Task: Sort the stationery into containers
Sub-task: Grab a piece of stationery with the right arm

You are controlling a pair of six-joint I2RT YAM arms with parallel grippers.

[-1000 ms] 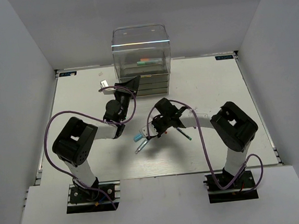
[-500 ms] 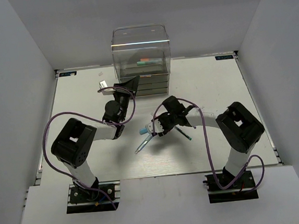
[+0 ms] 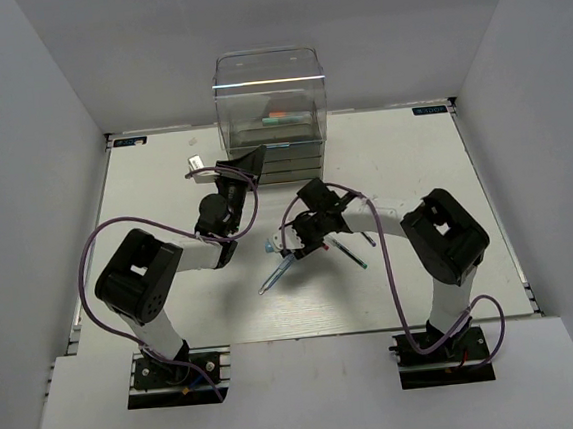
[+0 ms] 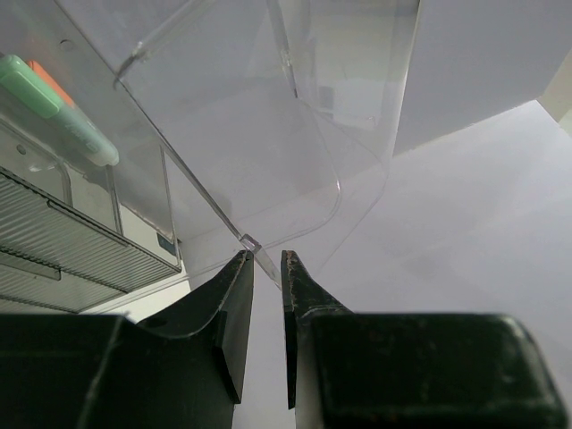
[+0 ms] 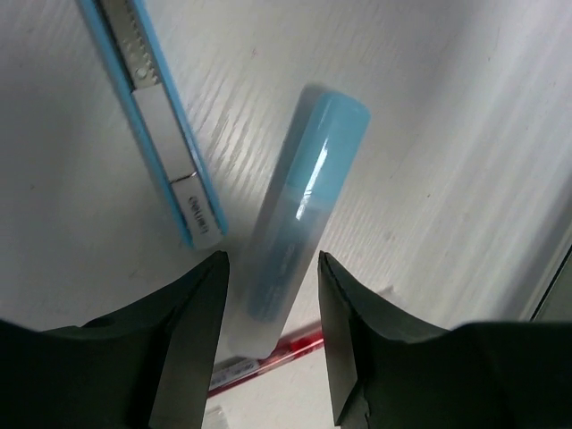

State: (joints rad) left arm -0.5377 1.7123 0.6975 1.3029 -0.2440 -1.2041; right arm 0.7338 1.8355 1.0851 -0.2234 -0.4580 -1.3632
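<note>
Currently I see the drawer unit [image 3: 269, 85] standing at the far edge of the worktop [image 3: 164, 185], with 1 tall clear compartment over a stack of grey-tinted trays [image 4: 71, 250].

Inside the clear compartment lie 2 items: a mint-green marker [image 4: 63, 112] and, just behind and touching it, an orange marker [image 4: 49, 79]. I cannot tell what the grey trays hold.

My left gripper [image 4: 266, 261] sits at the unit's near-left corner, part open around a thin clear plastic edge [image 4: 192, 170] belonging to the unit. Whether that piece is a drawer or a lid I cannot tell.

My right gripper [image 5: 273, 259] is low over the middle of the worktop, released, its fingers [image 5: 192, 331] standing apart on either side of a blue marker [image 5: 304, 197] that lies flat on the surface.

Beside that marker:
- a silvery-blue utility knife, close by on the left gripper's side.
- a red pen [image 5: 268, 356], partly hidden under the fingers.
- a dark pen [image 3: 348, 252], on the other side, well apart from the unit.
</note>
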